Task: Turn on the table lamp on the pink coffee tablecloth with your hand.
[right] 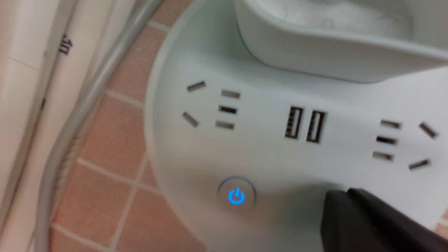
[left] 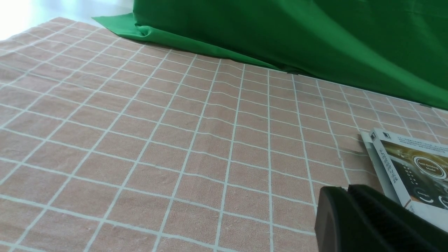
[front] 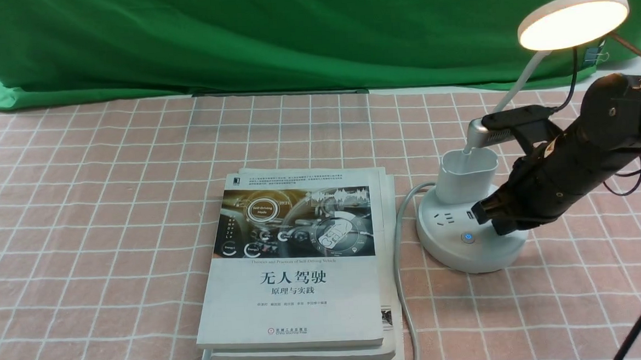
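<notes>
The white table lamp stands at the right on the pink coffee tablecloth [front: 108, 213]. Its round disc head [front: 572, 19] glows warm white. Its round socket base [front: 466, 243] shows a blue lit power button [front: 468, 237], also seen in the right wrist view [right: 237, 196]. My right gripper [front: 489, 215] is shut, its tips low over the base's right part, just right of that button; the right wrist view shows the tips [right: 344, 194] over the base [right: 266, 157]. My left gripper [left: 344, 190] is shut and empty above the cloth [left: 157, 140].
A stack of books [front: 298, 269] lies in the middle, left of the lamp; its corner shows in the left wrist view [left: 409, 168]. The lamp's grey cord [front: 400, 263] runs between books and base toward the front edge. A green backdrop cloth [front: 291, 33] hangs behind.
</notes>
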